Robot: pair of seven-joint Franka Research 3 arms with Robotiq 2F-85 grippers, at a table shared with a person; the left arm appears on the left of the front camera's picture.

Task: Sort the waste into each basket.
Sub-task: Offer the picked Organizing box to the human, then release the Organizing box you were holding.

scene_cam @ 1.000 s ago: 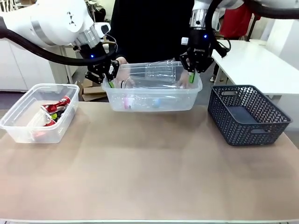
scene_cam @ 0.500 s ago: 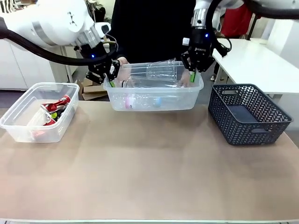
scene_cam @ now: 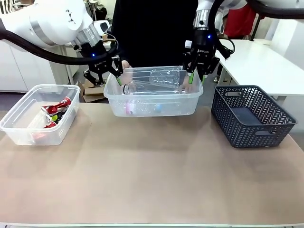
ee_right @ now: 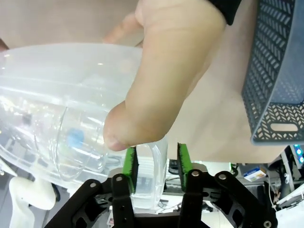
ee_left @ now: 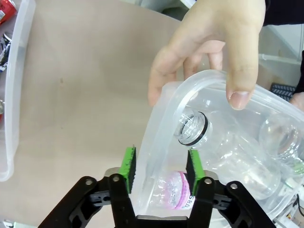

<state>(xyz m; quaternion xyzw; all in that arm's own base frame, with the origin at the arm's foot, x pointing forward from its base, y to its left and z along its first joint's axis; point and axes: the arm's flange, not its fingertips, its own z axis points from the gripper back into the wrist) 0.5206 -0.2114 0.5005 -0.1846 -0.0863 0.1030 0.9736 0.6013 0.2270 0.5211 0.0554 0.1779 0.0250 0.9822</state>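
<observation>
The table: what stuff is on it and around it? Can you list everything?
Bottle tub: one, see-through, far middle, holding clear bottles.
Can tub: one, see-through, robot's left, holding red cans.
Lattice basket: one, dark grey, robot's right.
Table: one, tan.
Person's hands: two, on the bottle tub's rim.
Left gripper: jaws astride the bottle tub's wall, with gaps.
Right gripper: jaws astride its other wall, with gaps.
</observation>
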